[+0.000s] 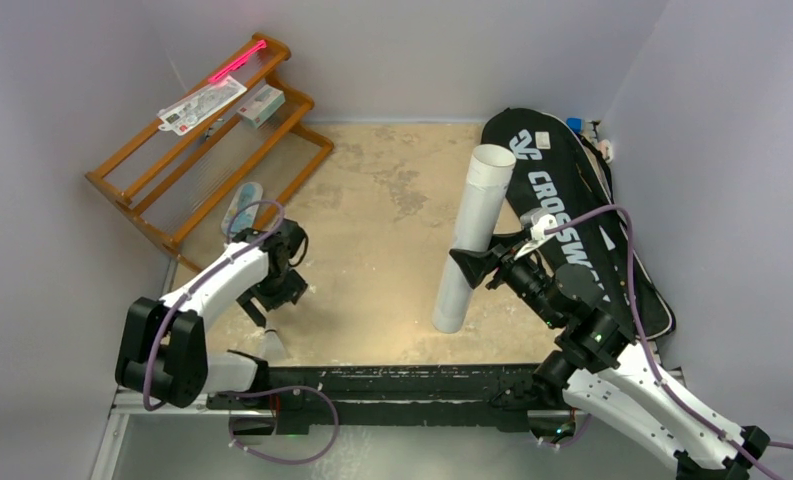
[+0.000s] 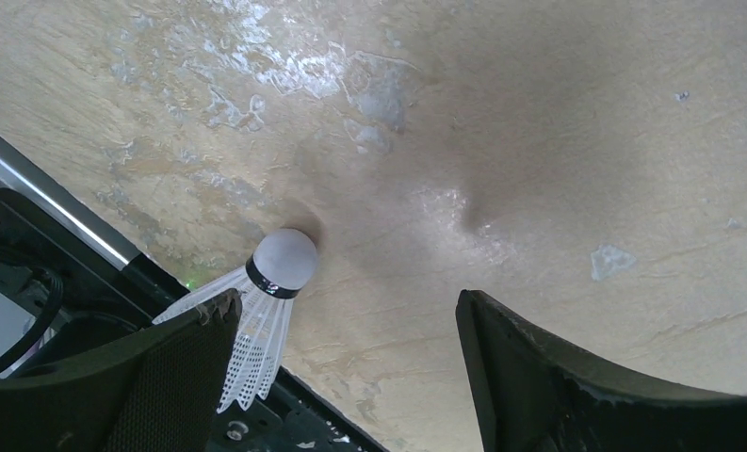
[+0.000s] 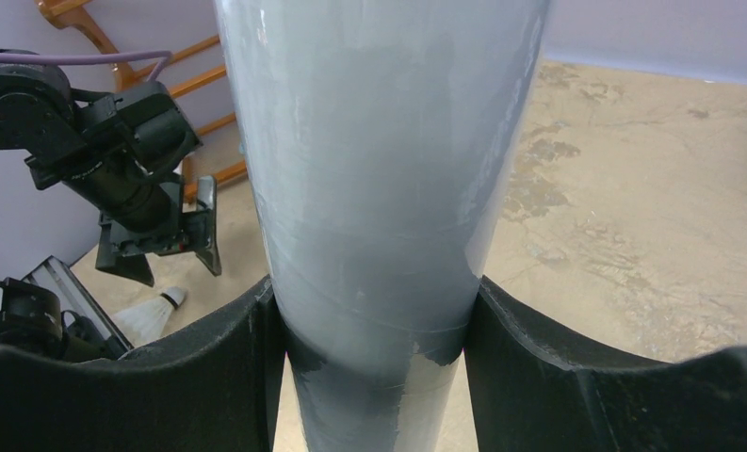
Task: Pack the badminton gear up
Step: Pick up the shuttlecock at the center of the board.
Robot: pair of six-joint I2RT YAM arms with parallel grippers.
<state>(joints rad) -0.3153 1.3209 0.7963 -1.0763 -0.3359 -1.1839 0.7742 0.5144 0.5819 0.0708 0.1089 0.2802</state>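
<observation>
Tube (image 1: 475, 235): standing on end, right of the table's (image 1: 392, 200) centre. The right gripper (image 3: 374, 320) is clamped round it, seen closest in the right wrist view.
Shuttlecock (image 2: 273, 282): lying near the near edge, towards the left corner. The left gripper (image 2: 350, 358) is spread wide and empty above it.
Bag (image 1: 572, 190): along the right edge, shown in the top view only.

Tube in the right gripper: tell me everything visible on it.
The tube is a long white-silver cylinder, glossy and wrapped-looking; its top end looks open. It stands near upright, slightly tilted, with its lower end at the sandy table, contact unclear. The right gripper is shut on its lower half, clamping it from both sides.
</observation>
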